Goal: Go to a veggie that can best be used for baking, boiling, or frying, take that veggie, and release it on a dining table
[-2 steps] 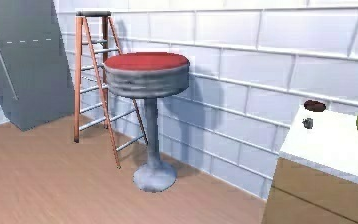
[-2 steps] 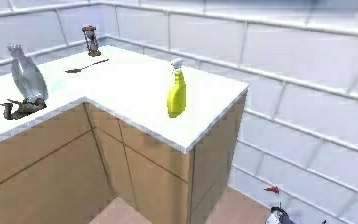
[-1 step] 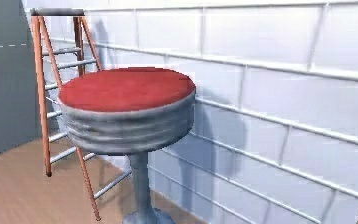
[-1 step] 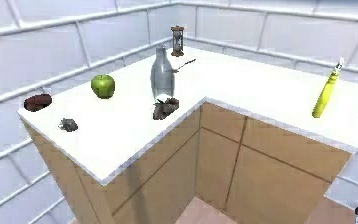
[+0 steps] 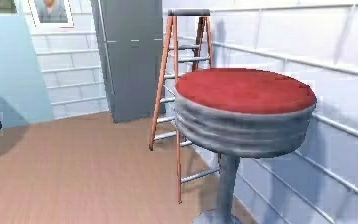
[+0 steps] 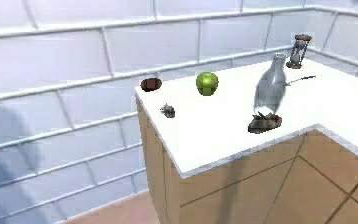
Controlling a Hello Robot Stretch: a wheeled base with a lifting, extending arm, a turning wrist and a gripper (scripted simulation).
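A white countertop (image 6: pixel 217 125) on wooden cabinets stands in the arm side view. On it a small brownish lump (image 6: pixel 264 124), perhaps a potato, lies at the foot of a clear glass bottle (image 6: pixel 271 85). A green apple (image 6: pixel 207 83) sits farther back near the wall. A dark brown round thing (image 6: pixel 151 84) rests at the counter's back left corner, and a small dark blob (image 6: pixel 168 110) lies near the left edge.
A stool with a red seat (image 5: pixel 245 90) on a metal post stands close at the forward view's right. Behind it leans an orange stepladder (image 5: pixel 177 90), and a grey fridge (image 5: pixel 132 55) stands against the tiled wall. Wooden floor (image 5: pixel 77 170) lies to the left. An hourglass-like object (image 6: pixel 302 50) stands at the counter's back.
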